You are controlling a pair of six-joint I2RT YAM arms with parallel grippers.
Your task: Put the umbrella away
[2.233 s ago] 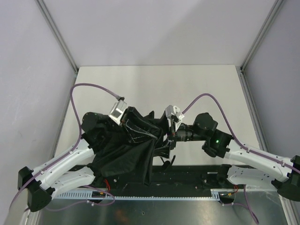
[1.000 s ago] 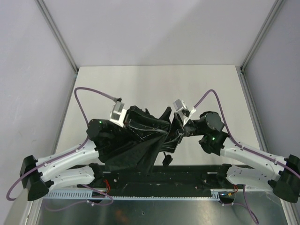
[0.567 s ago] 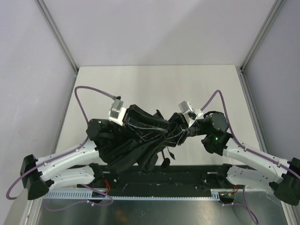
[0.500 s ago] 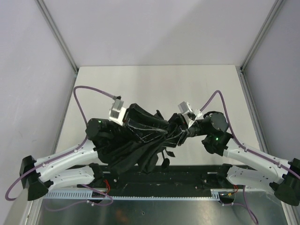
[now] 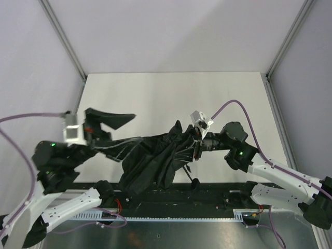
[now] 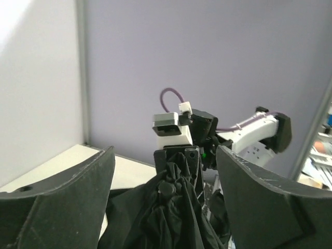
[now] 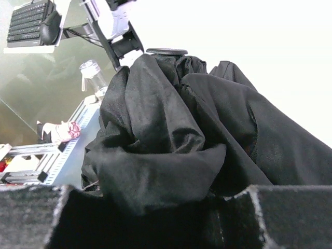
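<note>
Umbrella: you see matte black fabric, crumpled, loosely bunched
Right gripper: clenched on the bunched fabric
Left gripper: jaws wide apart, gripping nothing

The umbrella hangs slack over the near part of the table, with the open left gripper near its left end and the right gripper at its right end.
</note>
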